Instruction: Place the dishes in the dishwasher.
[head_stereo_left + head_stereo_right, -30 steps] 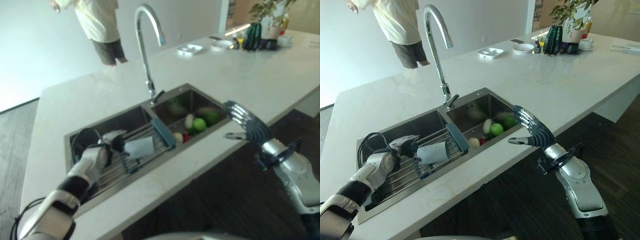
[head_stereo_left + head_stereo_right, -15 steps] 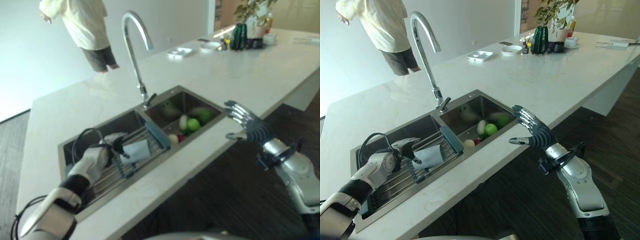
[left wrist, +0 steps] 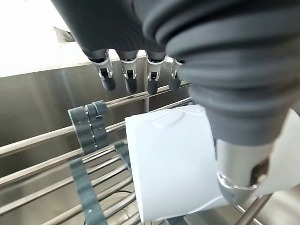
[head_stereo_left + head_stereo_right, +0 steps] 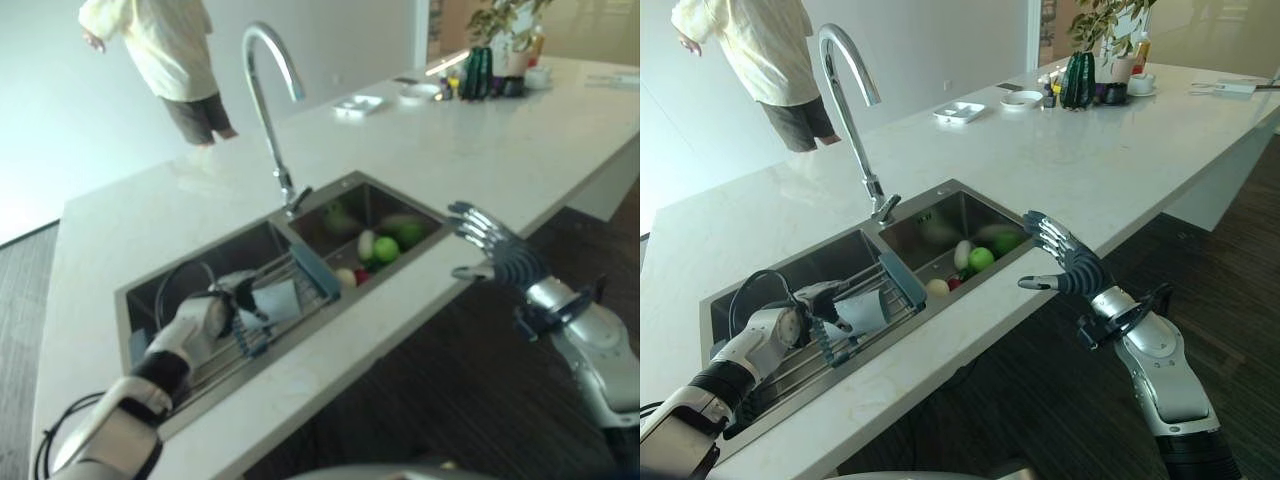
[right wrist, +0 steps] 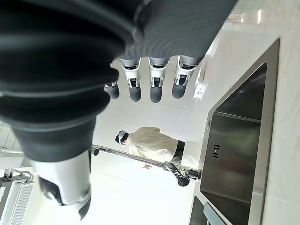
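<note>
White cup [image 4: 866,310] lies on its side on the wire rack [image 4: 840,340], which spans the left basin of the stainless double sink [image 4: 940,215]. Rack has steel rods with grey-blue plastic end pieces; its blue-grey end bar [image 4: 900,279] sits at the divider between the two basins.

Left hand [image 4: 800,318] is over the rack, just beside the cup. In the left wrist view the fingers [image 3: 129,77] are extended and relaxed above the rods, and the thumb [image 3: 241,176] rests along the side of the cup [image 3: 173,164]. The hand is spread, not closed round the cup; the thumb looks to touch it, the fingers stand clear.

Right hand [image 4: 1065,262] hovers at the near edge of the pale stone surface [image 4: 1090,160], in front of the right basin, well apart from the cup. Fingers spread and straight, thumb out to the side, holding nothing; the right wrist view shows the same straight fingers [image 5: 157,82].

Right basin holds produce: a green apple [image 4: 983,259], a pale elongated vegetable [image 4: 962,254], a pale round item [image 4: 937,288] and something small and red beside it.

Tall curved chrome faucet [image 4: 852,100] stands behind the sink divider.

Far end of the surface: a small white tray [image 4: 960,112], a white bowl [image 4: 1022,98], dark green bottles [image 4: 1077,80] and a potted plant [image 4: 1110,30].

A person [image 4: 765,60] in a pale top and dark shorts stands beyond the surface.
</note>
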